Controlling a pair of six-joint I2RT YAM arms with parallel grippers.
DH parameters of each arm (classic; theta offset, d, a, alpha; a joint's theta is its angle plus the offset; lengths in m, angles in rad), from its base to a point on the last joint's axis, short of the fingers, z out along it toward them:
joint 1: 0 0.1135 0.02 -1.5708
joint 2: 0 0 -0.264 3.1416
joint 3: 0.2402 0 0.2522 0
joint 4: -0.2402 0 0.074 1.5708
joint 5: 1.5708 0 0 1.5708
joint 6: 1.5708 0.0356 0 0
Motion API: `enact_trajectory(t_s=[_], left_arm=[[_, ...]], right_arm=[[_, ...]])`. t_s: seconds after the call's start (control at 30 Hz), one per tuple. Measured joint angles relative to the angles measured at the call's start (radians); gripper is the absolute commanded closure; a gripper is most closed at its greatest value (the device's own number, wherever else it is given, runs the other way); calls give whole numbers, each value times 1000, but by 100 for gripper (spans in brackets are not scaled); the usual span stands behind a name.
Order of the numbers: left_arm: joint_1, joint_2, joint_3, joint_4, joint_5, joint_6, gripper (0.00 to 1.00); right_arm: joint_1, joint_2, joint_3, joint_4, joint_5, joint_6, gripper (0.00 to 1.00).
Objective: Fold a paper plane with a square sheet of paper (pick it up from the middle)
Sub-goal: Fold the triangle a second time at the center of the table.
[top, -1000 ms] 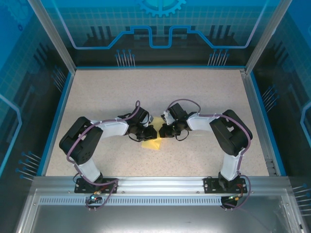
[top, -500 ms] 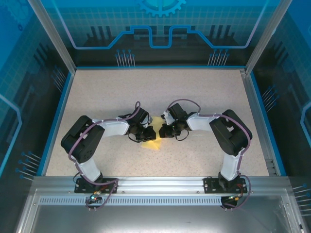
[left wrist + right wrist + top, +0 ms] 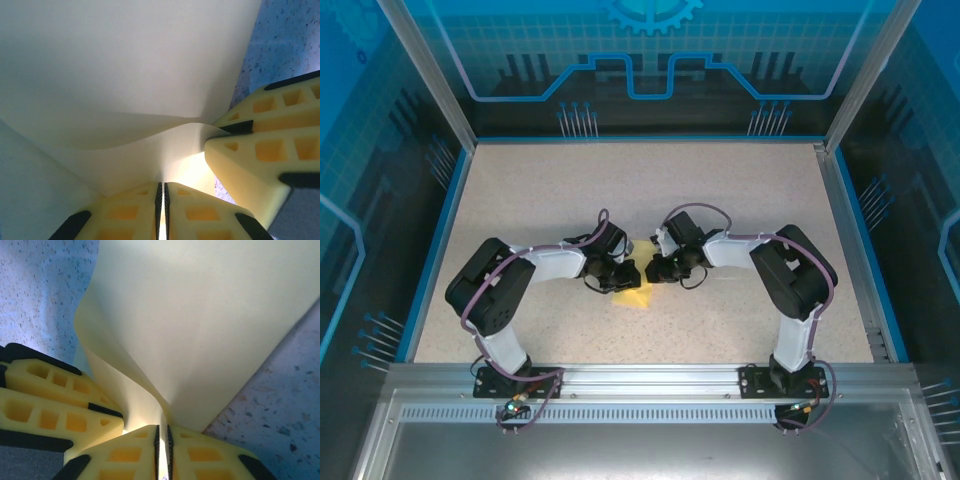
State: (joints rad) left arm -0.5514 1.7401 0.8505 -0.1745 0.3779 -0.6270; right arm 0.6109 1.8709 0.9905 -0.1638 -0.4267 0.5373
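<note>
The pale yellow square sheet of paper (image 3: 636,297) lies bent at the middle of the table, its near part showing below the two grippers. My left gripper (image 3: 627,276) and right gripper (image 3: 654,270) meet tip to tip over it. In the left wrist view the left gripper (image 3: 161,184) is shut on a raised fold of the paper (image 3: 125,75), with the right gripper's yellow fingers (image 3: 260,155) close by on the right. In the right wrist view the right gripper (image 3: 163,427) pinches the curled paper (image 3: 210,315) in a narrow slit, with the left gripper's fingers (image 3: 55,410) beside it.
The speckled beige table (image 3: 740,200) is bounded by a blue rim (image 3: 438,240) and see-through walls on metal posts (image 3: 865,75). An aluminium rail (image 3: 640,380) carries both arm bases at the near edge. Free room lies all round the grippers.
The left arm's elbow has shifted slightly to the right. Both grippers stay together on the paper at the same spot.
</note>
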Motion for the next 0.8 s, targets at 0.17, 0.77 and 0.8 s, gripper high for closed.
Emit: enact_trajectory(t_s=[0.17,0.77,0.8], left_arm=[[0,0,0,-1,0,-1,86],[0,0,0,-3,-7,-8,87],[0,0,0,-3,-7,-11,87]], right_arm=[[-6,-69,-23,-2,50,16,77],[19,-64,-53,7,54,43,84],[19,-56,-49,7,50,43,84]])
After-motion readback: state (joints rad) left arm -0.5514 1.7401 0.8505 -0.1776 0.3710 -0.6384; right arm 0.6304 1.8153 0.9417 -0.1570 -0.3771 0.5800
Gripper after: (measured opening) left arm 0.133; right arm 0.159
